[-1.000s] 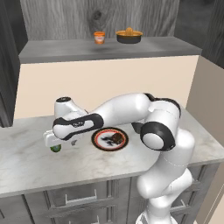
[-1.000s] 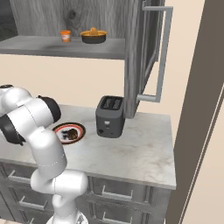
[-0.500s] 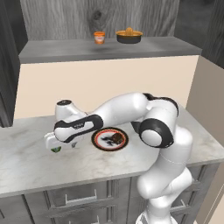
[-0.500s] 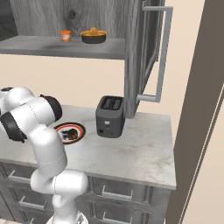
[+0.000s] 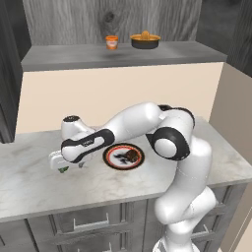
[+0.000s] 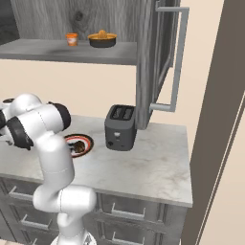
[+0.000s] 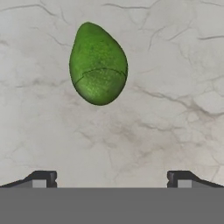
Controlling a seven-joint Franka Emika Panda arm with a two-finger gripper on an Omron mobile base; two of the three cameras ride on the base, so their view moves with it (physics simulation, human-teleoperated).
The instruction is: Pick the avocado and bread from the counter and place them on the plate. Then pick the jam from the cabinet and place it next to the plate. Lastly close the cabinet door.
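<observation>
On counter (image 7: 175, 109), unlabelled avocado (image 7: 98, 64), tool (image 7: 111, 178) wide

The bread (image 6: 76, 148) lies on the plate (image 6: 86, 140), left of a dark toaster (image 6: 120, 127).

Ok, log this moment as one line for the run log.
gripper: open above avocado | avocado: on counter | bread: on plate | jam: on cabinet shelf

Pincer (image 5: 62, 167) dropped lower toward the counter (image 5: 29, 187) over the last second, jaws still wide; avocado (image 7: 98, 64) now sits just ahead of it.
</observation>
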